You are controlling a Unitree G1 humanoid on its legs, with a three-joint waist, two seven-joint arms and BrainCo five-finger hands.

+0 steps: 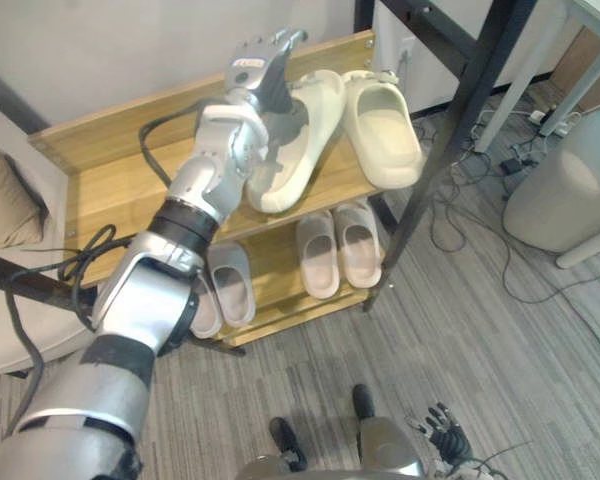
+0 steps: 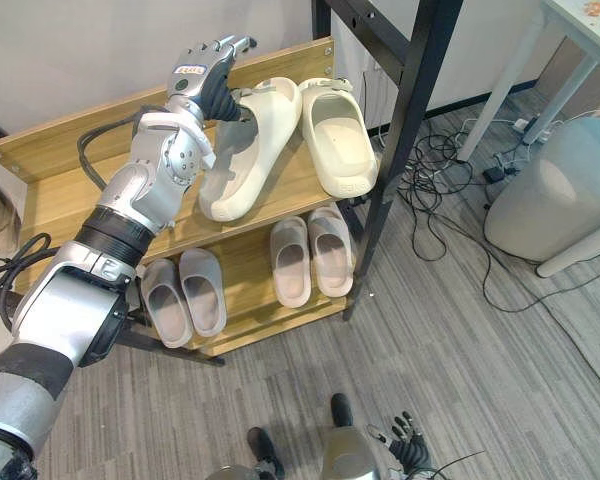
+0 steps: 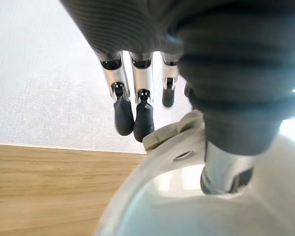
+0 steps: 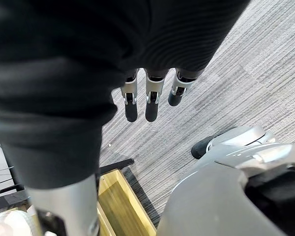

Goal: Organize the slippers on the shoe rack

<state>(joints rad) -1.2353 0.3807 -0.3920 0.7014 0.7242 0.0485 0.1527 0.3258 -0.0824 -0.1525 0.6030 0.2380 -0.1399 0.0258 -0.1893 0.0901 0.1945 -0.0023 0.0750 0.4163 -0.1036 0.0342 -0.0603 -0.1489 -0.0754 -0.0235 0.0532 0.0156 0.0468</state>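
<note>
Left wrist view gives the closest look at the grip: the left hand [image 1: 265, 80] has its thumb [image 3: 226, 169] tucked down inside a cream slipper [image 1: 290, 150] while its fingers [image 3: 123, 115] hang fairly straight just behind the band, opening to let go of the upper. From where I stand, that slipper lies slantwise on the top shelf [image 1: 110, 180] of the wooden shoe rack [image 2: 50, 150], its far end under the hand and its near end just short of the shelf's front edge. Its mate [image 1: 385, 125] sits just beside it, touching near the back wall, lying fairly straight.

The slipper looks like thick moulded foam: light, springy and a bit smooth, so I'd guess it bends at the band under a pinch and may swing about the hold. The band, or the side wall close to the middle, seems the soundest place to take it.

On the lower shelf [image 1: 275, 275] a pinkish pair [image 1: 338, 248] lies side by side to the right and a grey pair [image 1: 230, 285] to the left, both neat.

Down low, the right hand [image 1: 442, 432] hangs over the floor [image 1: 460, 330], fingers [image 4: 150, 105] loosely spread and empty.
</note>
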